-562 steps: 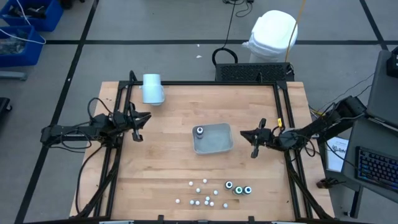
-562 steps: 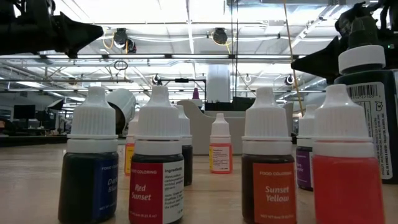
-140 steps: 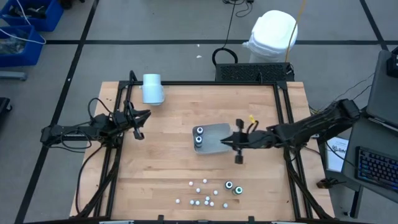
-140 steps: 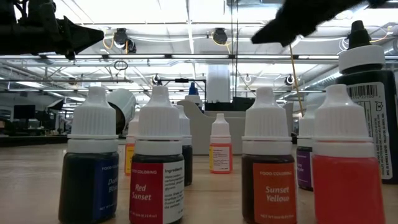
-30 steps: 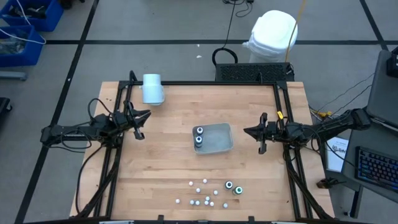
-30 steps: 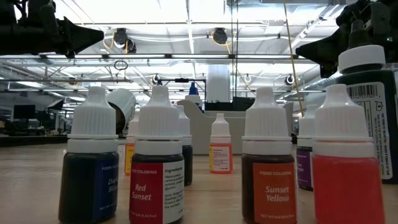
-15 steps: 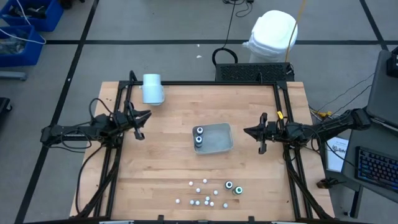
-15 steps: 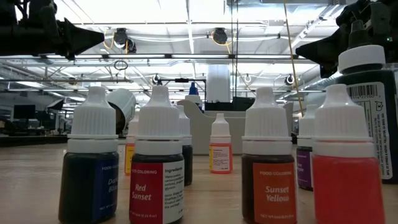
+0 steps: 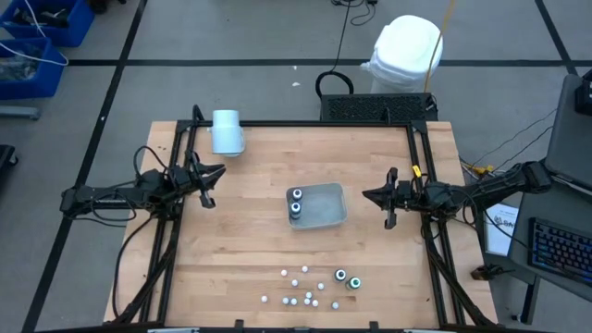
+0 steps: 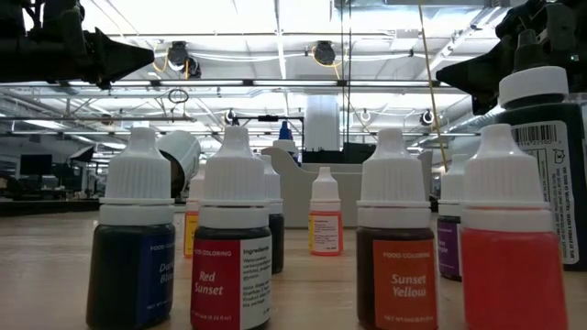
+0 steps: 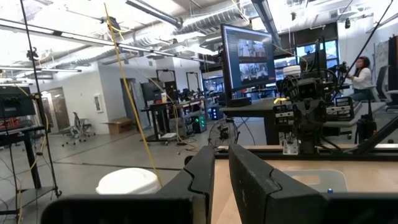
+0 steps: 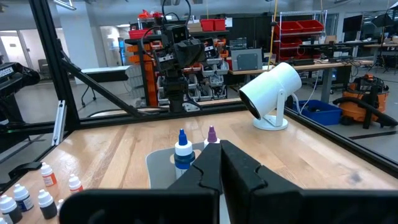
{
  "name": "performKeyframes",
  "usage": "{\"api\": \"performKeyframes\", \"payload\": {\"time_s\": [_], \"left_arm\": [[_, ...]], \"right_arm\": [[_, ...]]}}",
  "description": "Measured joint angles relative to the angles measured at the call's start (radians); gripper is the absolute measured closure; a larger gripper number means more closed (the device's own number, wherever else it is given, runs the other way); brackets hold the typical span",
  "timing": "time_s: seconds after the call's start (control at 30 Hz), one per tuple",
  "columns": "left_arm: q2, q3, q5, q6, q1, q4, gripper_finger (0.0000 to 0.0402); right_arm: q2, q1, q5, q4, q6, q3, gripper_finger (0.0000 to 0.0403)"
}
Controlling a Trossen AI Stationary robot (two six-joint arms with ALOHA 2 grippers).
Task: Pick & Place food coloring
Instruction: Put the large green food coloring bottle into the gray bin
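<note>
You see the tray at the centre of the high view, with two dark food coloring bottles standing in its left end, one above the other. The rest of the bottles stand loose on the table near the bottom edge of the frame: small whitish ones on the left, two dark green-topped ones on their right. Your right gripper hangs at the right side of the frame, well apart from the tray, fingers clenched together on nothing. Your left gripper waits at the left side, its fingers nearly together with a thin gap, grasping nothing. The pale blue cylinder lies in the upper left of the table.
</note>
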Motion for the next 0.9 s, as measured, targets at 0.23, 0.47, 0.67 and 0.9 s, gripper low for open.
{"api": "performKeyframes", "payload": {"time_s": [0.23, 0.47, 0.67, 0.9], "left_arm": [[0.0, 0.0, 0.0, 0.0, 0.0, -0.002, 0.0346], [0.0, 0.0, 0.0, -0.018, 0.0, -0.005, 0.0346], [0.0, 0.0, 0.0, -0.019, 0.0, -0.011, 0.0346], [0.0, 0.0, 0.0, -0.019, 0.0, -0.01, 0.0346]], "right_arm": [[0.0, 0.0, 0.0, 0.025, 0.0, 0.0, 0.0403], [0.0, 0.002, -0.003, 0.095, 0.0, 0.0, 0.0403], [0.0, 0.001, 0.003, 0.107, -0.015, 0.0, 0.0403], [0.02, 0.054, -0.096, 0.021, -0.145, 0.085, 0.0403]]}}
